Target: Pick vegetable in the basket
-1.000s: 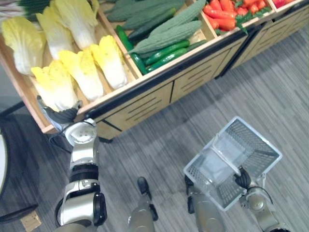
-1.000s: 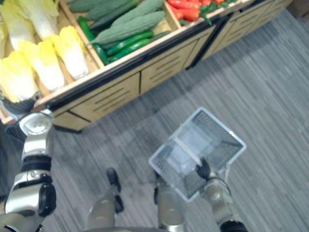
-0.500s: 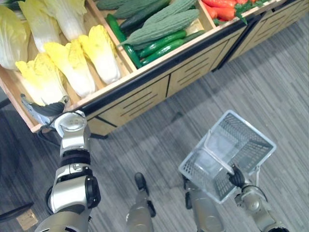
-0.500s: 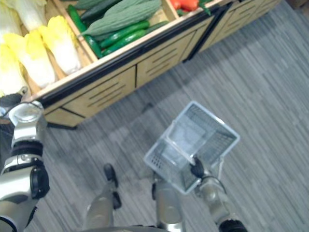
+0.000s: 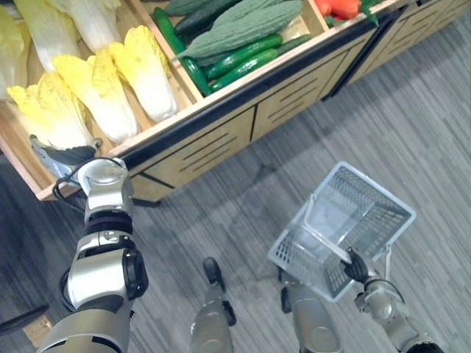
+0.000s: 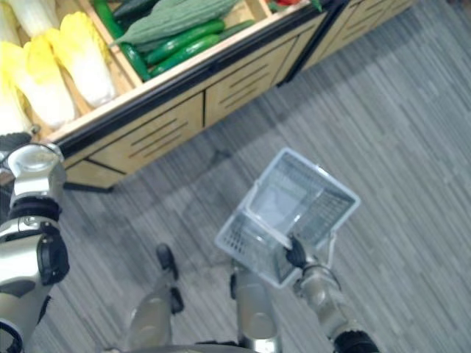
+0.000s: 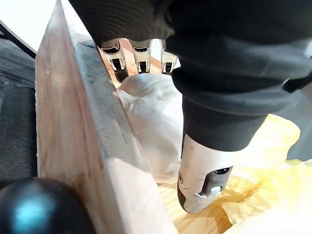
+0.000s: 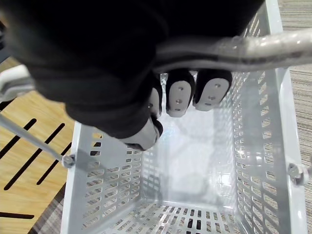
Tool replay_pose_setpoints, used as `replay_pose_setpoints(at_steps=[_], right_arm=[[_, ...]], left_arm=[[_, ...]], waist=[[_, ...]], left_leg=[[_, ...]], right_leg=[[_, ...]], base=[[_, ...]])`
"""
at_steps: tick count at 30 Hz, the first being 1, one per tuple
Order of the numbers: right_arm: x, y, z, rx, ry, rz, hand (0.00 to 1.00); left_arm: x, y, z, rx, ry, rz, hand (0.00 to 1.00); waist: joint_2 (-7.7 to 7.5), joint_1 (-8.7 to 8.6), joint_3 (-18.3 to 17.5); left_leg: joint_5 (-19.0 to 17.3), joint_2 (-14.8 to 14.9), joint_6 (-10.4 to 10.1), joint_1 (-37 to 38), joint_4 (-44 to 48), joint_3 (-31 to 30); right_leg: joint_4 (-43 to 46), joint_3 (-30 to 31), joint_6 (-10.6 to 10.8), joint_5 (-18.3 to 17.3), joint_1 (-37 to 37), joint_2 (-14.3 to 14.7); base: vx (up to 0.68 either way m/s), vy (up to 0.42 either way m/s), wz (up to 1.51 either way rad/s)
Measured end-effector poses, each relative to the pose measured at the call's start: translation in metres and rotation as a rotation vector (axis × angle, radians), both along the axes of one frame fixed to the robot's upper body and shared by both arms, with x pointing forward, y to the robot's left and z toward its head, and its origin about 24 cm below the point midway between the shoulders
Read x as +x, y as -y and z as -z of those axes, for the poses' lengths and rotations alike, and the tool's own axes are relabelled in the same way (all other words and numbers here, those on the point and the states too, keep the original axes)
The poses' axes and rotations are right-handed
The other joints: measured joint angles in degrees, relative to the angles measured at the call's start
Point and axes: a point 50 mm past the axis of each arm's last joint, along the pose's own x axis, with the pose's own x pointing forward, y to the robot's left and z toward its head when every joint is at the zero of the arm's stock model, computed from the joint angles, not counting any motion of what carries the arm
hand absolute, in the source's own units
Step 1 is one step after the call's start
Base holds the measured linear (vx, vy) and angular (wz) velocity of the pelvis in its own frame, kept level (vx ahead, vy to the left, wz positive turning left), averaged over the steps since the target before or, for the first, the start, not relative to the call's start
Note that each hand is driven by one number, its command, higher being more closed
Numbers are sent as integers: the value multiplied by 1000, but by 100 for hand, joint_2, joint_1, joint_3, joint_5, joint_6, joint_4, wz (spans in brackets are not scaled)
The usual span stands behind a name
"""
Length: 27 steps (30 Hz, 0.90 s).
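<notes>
Several yellow-white napa cabbages [image 5: 96, 81] lie in the left crate of a wooden stand. My left hand [image 5: 62, 156] reaches over the crate's front edge [image 7: 83, 122] at the nearest cabbage [image 5: 48, 114]. Its fingers [image 7: 139, 53] are straight above that cabbage's white base [image 7: 151, 112], and the thumb [image 7: 204, 180] hangs beside it. My right hand [image 5: 356, 266] is shut on the handle [image 8: 253, 46] of an empty white plastic basket [image 5: 383, 220], which hangs tilted above the floor at lower right.
Bitter gourds [image 5: 239, 26] and cucumbers [image 5: 235, 62] fill the crate beside the cabbages, with red vegetables [image 5: 338, 7] further right. The stand's slatted wooden front [image 5: 221, 140] faces me. Grey striped carpet [image 5: 412, 125] lies between the stand and the basket.
The whole view has shifted, so the stand sits higher in the picture. My left hand stays at the crate's front corner by the cabbage. The basket still hangs from my right hand.
</notes>
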Motion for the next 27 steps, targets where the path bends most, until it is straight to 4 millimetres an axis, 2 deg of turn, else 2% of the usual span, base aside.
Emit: replay_pose_setpoints(at_steps=[5, 6, 13, 27], right_arm=[[0, -3, 1, 1, -2, -15, 100], [0, -5, 1, 0, -3, -20, 100], [0, -8, 3, -2, -9, -38, 100], [-5, -11, 9, -7, -28, -54, 100]], left_arm=[[3, 2, -1, 15, -14, 28, 0], [3, 2, -2, 13, -14, 28, 100], [3, -2, -6, 6, -10, 14, 100], [0, -6, 1, -59, 16, -8, 100]], waist=[[1, -3, 2], [3, -3, 3], [2, 9, 20], [-3, -7, 20]], left_leg=[[1, 0, 1, -15, 0, -1], [1, 0, 1, -20, 0, -2], [5, 1, 4, -104, -3, 2], [12, 2, 12, 37, -3, 22]], right_leg=[[-27, 4, -2, 9, -1, 0], [-35, 3, -2, 9, -2, -1], [-63, 12, 3, 32, -77, 0], [-115, 68, -2, 95, 57, 2]], base=[[0, 0, 0], [0, 0, 0], [0, 0, 0], [7, 2, -1]])
